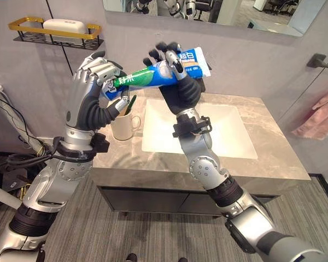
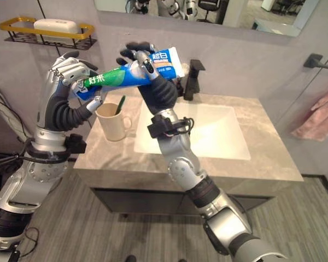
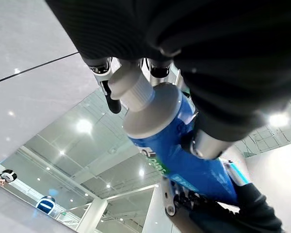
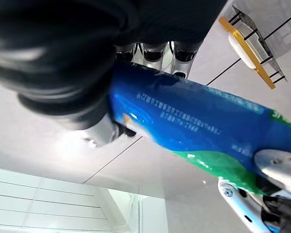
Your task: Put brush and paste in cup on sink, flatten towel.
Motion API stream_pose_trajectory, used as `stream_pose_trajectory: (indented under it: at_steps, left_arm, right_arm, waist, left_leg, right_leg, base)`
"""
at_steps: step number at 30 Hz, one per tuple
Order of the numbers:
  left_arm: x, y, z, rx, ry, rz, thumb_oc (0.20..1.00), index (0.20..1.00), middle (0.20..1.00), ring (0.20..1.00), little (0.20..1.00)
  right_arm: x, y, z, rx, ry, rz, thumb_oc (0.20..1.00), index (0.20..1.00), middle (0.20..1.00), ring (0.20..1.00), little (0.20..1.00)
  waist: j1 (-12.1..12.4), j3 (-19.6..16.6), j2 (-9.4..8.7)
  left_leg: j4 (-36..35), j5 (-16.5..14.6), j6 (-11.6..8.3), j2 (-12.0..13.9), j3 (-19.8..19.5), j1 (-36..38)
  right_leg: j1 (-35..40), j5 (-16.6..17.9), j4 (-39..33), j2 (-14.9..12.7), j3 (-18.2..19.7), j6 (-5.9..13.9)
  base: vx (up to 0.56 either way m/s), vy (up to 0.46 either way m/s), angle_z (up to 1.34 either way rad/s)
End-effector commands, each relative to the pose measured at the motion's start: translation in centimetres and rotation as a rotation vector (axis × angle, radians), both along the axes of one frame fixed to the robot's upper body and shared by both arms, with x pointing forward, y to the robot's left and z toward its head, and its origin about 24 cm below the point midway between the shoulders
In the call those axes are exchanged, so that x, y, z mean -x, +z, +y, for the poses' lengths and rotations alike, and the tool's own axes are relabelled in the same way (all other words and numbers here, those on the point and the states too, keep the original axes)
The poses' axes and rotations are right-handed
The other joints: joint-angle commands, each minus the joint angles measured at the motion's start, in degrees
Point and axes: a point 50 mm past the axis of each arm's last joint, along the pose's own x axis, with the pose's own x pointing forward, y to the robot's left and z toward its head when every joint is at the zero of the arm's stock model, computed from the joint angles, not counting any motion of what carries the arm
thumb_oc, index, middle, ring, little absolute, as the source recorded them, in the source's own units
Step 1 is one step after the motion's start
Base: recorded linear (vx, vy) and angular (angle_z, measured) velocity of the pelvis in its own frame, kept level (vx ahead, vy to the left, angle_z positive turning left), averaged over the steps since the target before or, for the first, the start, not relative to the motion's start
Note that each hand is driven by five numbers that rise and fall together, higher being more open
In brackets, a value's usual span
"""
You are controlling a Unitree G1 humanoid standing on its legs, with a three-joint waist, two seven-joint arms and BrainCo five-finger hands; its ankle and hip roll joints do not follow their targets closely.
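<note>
Fingers (image 1: 106,73) of both hands round near-horizontal toothpaste tube (image 1: 153,75), cap leftward.

Toothpaste tube (image 2: 126,75) between left hand (image 2: 71,73) and right hand (image 2: 150,68), above cup (image 2: 112,122).

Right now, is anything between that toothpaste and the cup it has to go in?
Nothing visible blocks it. Both the left hand and right hand grip the paste in the air above the cup, which stands open on the counter beside the sink. A green brush already stands in the cup, leaving room.
</note>
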Motion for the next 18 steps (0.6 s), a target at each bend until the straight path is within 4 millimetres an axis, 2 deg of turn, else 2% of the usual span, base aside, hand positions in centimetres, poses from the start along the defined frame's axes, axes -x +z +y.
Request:
stream_pose_trajectory:
  at_steps: [1,3,11,12,13,14,16,17,18]
  left_arm:
    - [0.4,1.4,0.1,0.077,-0.024,-0.086,0.379,0.379,0.379,0.379,0.379]
    - [0.5,1.0,0.5,0.111,-0.005,-0.078,1.000,1.000,1.000,1.000,1.000]
    - [1.1,-0.3,1.5,0.158,0.056,-0.066,1.000,1.000,1.000,1.000,1.000]
    - [2.2,-1.6,2.6,0.177,0.096,-0.033,1.000,1.000,1.000,1.000,1.000]
    - [2.5,-1.9,3.0,0.189,0.110,-0.020,1.000,1.000,1.000,1.000,1.000]
    - [3.2,-3.2,4.3,0.233,0.153,0.036,1.000,1.000,1.000,1.000,1.000]
    - [3.6,-3.9,5.0,0.278,0.167,0.069,1.000,1.000,1.000,1.000,1.000]
    - [4.1,-6.1,6.5,0.447,0.144,0.205,1.000,1.000,1.000,1.000,1.000]
    - [4.1,-6.0,6.5,0.449,0.142,0.207,1.000,1.000,1.000,1.000,1.000]
  right_arm:
    - [0.6,2.7,-1.0,-0.103,-0.056,-0.109,0.200,0.200,0.200,0.200,0.200]
    - [0.4,2.8,-1.4,-0.128,-0.088,-0.097,0.200,0.200,0.200,0.200,0.200]
    - [-0.2,2.8,-2.7,-0.177,-0.203,-0.065,0.200,0.200,0.200,0.200,0.200]
    - [-0.1,3.4,-4.1,-0.144,-0.319,-0.115,0.200,0.200,0.200,0.200,0.200]
    - [-0.1,3.5,-4.5,-0.143,-0.340,-0.121,0.200,0.200,0.200,0.200,0.200]
    - [0.0,4.0,-5.6,-0.138,-0.400,-0.150,0.200,0.200,0.200,0.200,0.200]
    - [-0.1,4.1,-6.1,-0.130,-0.432,-0.157,0.200,0.200,0.200,0.200,0.200]
    - [-0.2,4.4,-7.1,-0.118,-0.487,-0.166,0.200,0.200,0.200,0.200,0.200]
    - [-0.2,4.4,-7.1,-0.117,-0.486,-0.166,0.200,0.200,0.200,0.200,0.200]
  waist:
    - [0.59,-2.85,-0.68]
    - [0.99,-2.86,-0.60]
    - [3.09,-2.48,-0.58]
    - [4.81,-2.12,-0.59]
    - [5.26,-2.02,-0.61]
    - [6.71,-1.70,-0.78]
    - [7.36,-1.53,-0.90]
    - [8.96,-1.07,-1.01]
    - [8.73,-1.21,-1.01]
  left_leg:
    - [-0.83,-0.41,0.56,-0.47,-4.66,-2.74]
    - [-0.83,-0.44,0.68,-0.72,-4.95,-2.98]
    - [-0.83,-0.01,1.08,-1.91,-6.73,-3.87]
    - [-0.83,-0.19,1.25,-2.31,-7.92,-4.18]
    - [-0.83,0.32,1.37,-2.68,-8.34,-4.60]
    - [-0.83,0.16,1.41,-3.08,-9.25,-4.92]
    - [-0.83,0.71,1.58,-3.53,-9.83,-5.42]
    - [-0.83,0.64,1.62,-3.75,-10.48,-5.80]
    - [-0.83,1.11,1.72,-3.96,-10.65,-6.16]
  right_leg:
    - [4.84,-4.91,0.40,-4.77,-1.18,4.27]
    - [4.84,-4.92,0.40,-4.94,-1.48,4.32]
    - [5.37,-4.89,0.40,-5.83,-3.28,4.40]
    - [5.91,-5.34,0.40,-6.00,-4.28,4.39]
    - [5.79,-5.00,0.40,-6.24,-4.67,4.47]
    - [6.18,-5.37,0.40,-6.35,-5.59,4.50]
    - [6.05,-4.98,0.40,-6.57,-6.09,4.62]
    - [6.19,-5.18,0.40,-6.61,-6.86,4.71]
    - [5.92,-4.82,0.40,-6.78,-7.00,4.79]
  base:
    - [0.00,0.000,0.00]
    - [-0.01,0.010,0.05]
    - [0.00,0.012,0.15]
    - [0.00,0.006,0.25]
    - [0.02,-0.006,0.53]
    - [-0.01,-0.004,0.43]
    - [-0.01,-0.001,0.38]
    - [-0.03,0.019,0.23]
    - [0.00,-0.002,0.27]
